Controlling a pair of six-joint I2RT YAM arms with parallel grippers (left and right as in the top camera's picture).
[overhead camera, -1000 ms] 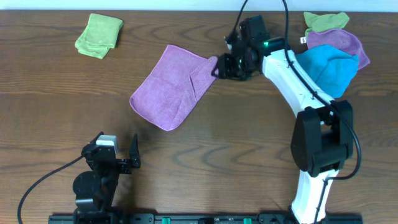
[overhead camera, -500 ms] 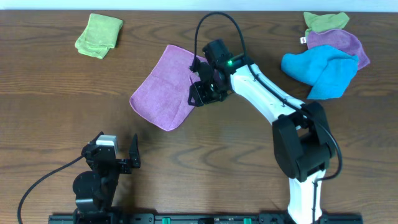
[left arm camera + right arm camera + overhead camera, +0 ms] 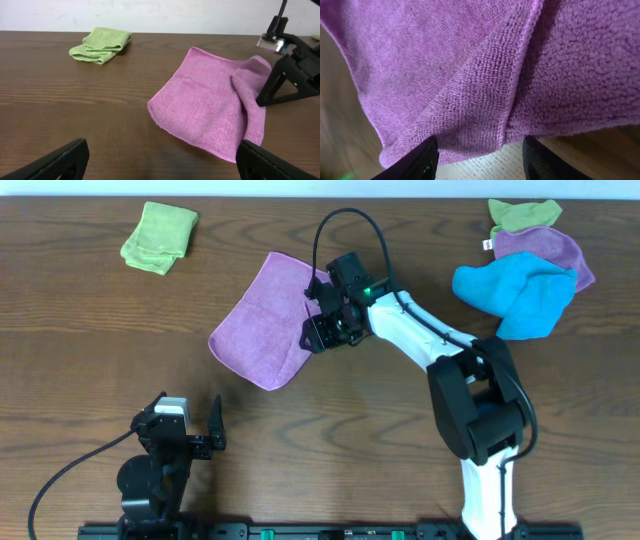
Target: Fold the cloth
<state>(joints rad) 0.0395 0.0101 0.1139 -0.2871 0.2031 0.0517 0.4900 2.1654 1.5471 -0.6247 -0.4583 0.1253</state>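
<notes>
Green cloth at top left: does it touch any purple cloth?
No, the green cloth lies well apart from the nearest purple cloth.

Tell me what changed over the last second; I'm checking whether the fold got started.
The right gripper swung left and toward the robot, moving over the right part of the cloth, which was already folded onto itself; its jaws now stand apart. The left gripper and the blue cloth stayed put.

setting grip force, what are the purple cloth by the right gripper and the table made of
The cloth: likely microfibre, matte and fuzzy, looped pile, stitched hem. The table: wood or wood-look laminate, slight sheen, dark grain streaks.
</notes>
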